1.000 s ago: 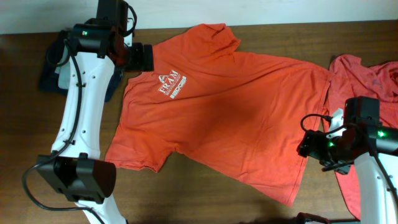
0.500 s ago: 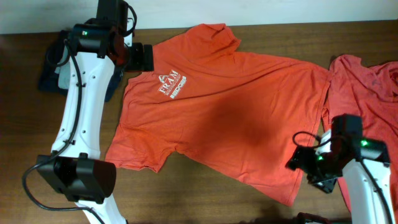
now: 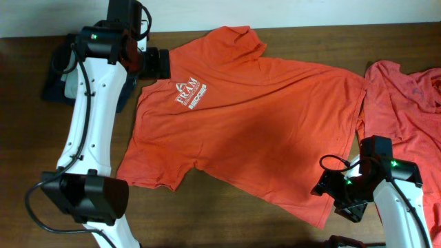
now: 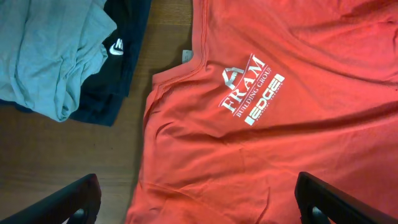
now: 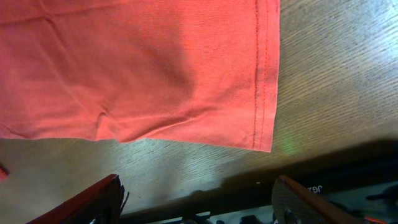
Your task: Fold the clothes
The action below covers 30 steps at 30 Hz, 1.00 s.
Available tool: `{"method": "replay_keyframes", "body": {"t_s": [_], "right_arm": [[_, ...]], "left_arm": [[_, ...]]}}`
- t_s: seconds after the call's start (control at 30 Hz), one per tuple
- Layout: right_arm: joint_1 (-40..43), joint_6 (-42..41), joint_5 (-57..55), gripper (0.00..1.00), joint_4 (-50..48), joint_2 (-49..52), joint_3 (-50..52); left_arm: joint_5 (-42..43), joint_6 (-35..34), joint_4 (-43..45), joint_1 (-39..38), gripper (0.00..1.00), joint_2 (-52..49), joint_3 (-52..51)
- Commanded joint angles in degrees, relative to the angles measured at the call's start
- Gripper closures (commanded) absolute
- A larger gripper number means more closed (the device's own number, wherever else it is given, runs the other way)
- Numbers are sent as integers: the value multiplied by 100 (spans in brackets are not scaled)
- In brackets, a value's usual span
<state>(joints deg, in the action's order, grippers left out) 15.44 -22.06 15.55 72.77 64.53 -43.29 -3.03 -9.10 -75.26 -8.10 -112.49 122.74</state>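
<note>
Evidently spread flat for folding, the shirt fills the middle of the table. Both claws hang open and empty: the right claw over its five o'clock hem corner, likely to pinch it, and the left claw above the ten o'clock collar.

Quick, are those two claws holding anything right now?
Left gripper: open, holding nothing, by the T-shirt near its collar.
Right gripper: open, holding nothing, over its hem corner.

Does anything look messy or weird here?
The spread-out T-shirt lies slanted across the table, not square with its edges. A second orange shirt sits rumpled at the right side. Nothing looks torn or spilled.
</note>
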Motion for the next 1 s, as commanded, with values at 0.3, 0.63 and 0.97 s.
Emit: {"method": "replay_keyframes", "body": {"t_s": [0.3,0.63,0.97], "right_arm": [[7,-750,-184,1,-22,-66,219],[7,-916,-295,1,42,177,297],[7,-1731,-579,5,-584,223,1102]], "left_arm": [[44,-72,-11,39,1,181,-11],[44,-72,-11,39,1,181,-11],[44,-72,-11,39,1,181,-11]]}}
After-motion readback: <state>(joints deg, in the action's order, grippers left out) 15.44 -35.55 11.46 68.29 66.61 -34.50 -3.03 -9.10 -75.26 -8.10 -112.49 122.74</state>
